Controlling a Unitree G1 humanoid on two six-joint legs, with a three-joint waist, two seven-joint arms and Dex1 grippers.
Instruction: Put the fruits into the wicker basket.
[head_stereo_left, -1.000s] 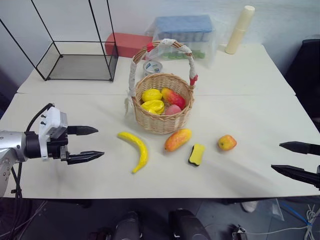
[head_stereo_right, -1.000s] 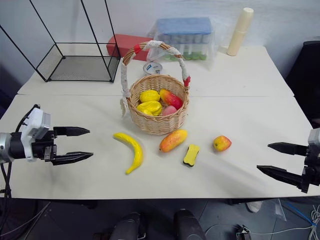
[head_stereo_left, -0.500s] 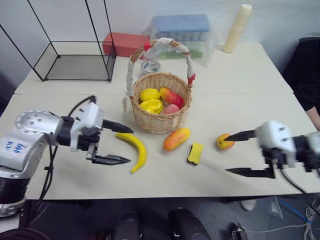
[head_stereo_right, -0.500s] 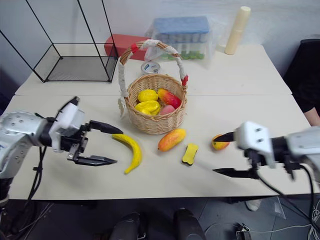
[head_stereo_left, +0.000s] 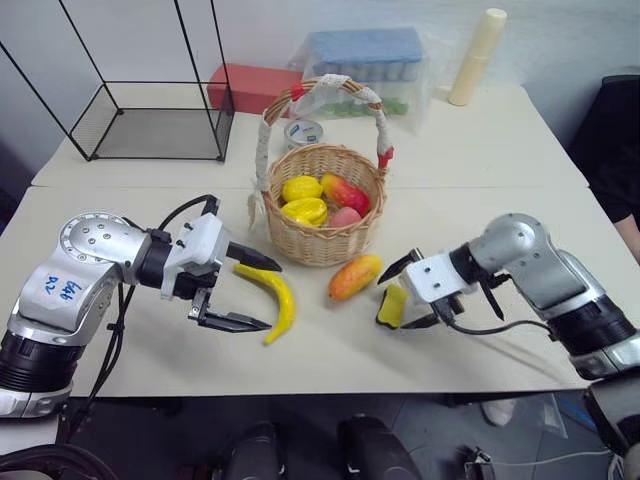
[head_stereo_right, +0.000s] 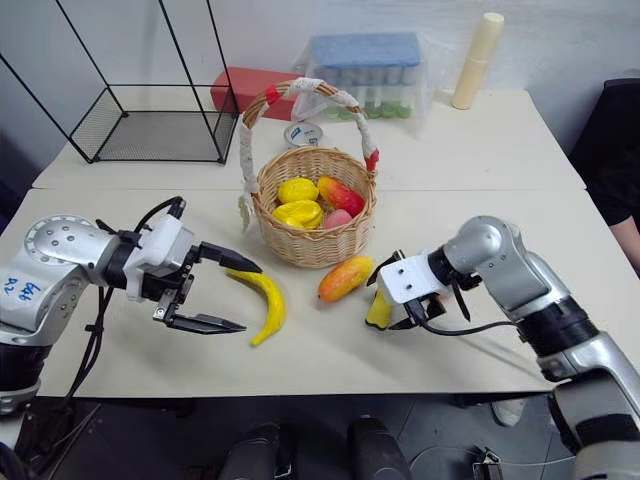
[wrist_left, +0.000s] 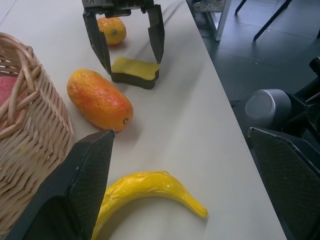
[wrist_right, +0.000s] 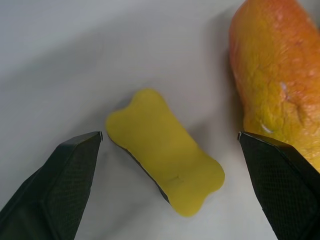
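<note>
Your basket is sitting mid-table, already holding several yellow and red fruits, and everything else is lying around it. The banana is lying on the table just in front of the basket, toward its left side. The mango is resting in front of the basket on its right side, close to the wicker wall but not touching it. The yellow block is lying just beyond the mango, farther from the basket, and the small round fruit is sitting past the block, farthest from the basket; from the head views your right arm is covering it.

Your left gripper is hovering just left of the banana, in front of the basket's left side, with its fingers spread wide and nothing between them. One fingertip is reaching over the banana's far end, but you cannot tell whether it is touching.

Your right gripper is hanging over the yellow block, right of the mango, with its fingers spread wide to either side of the block and gripping nothing. In the right wrist view the block is lying between the two fingers, with the mango beside one of them.

Behind the basket, a wire cage, a red box, a clear bin and a cream tube are standing at the table's far side.
</note>
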